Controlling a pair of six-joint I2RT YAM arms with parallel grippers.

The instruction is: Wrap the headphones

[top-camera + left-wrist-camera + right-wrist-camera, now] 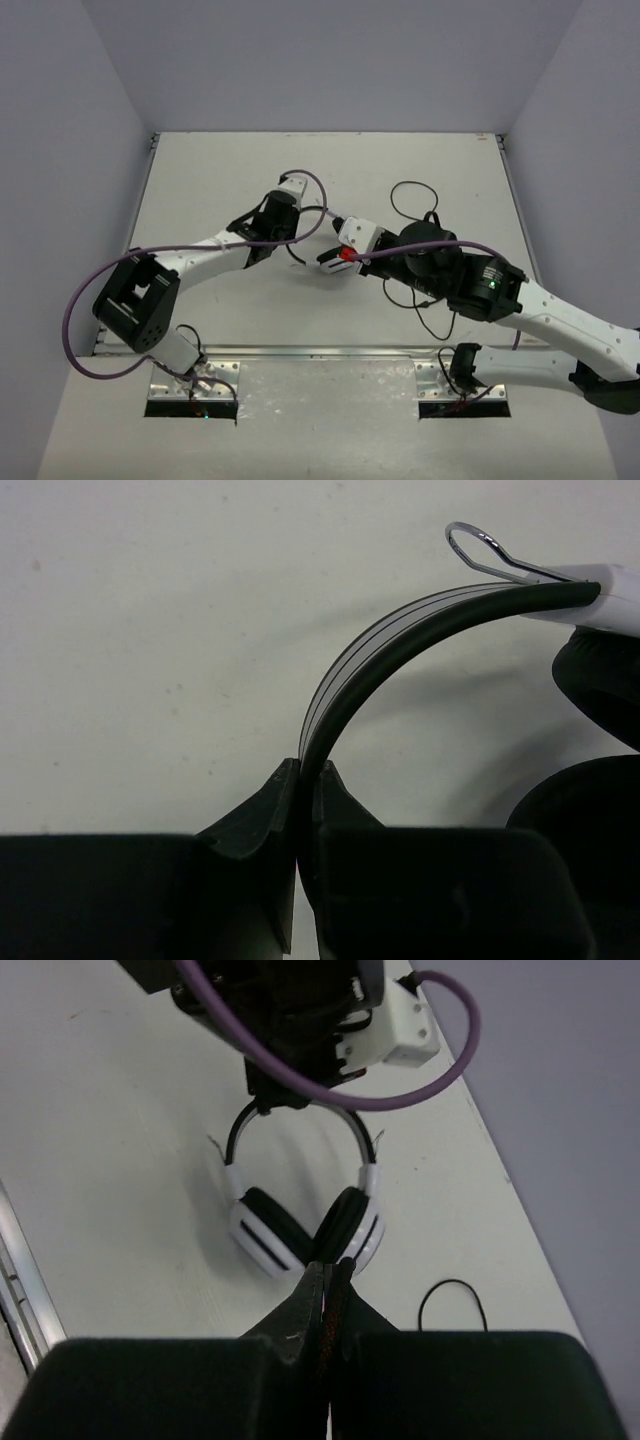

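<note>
The headphones (348,246) hang just above the table (220,180) at its middle, white earcups (262,1236) down and close together. My left gripper (308,765) is shut on the thin black headband (400,640); in the right wrist view that left gripper (268,1100) grips the band's top. My right gripper (330,1265) sits above the earcups, shut on a thin dark strand that looks like the cable. The rest of the cable (451,1280) loops loose on the table (410,184) to the right.
Purple robot cables (90,290) arc beside the left arm and over the right wrist (470,245). A metal rail (320,352) runs along the near table edge. Grey walls close in the left, back and right sides.
</note>
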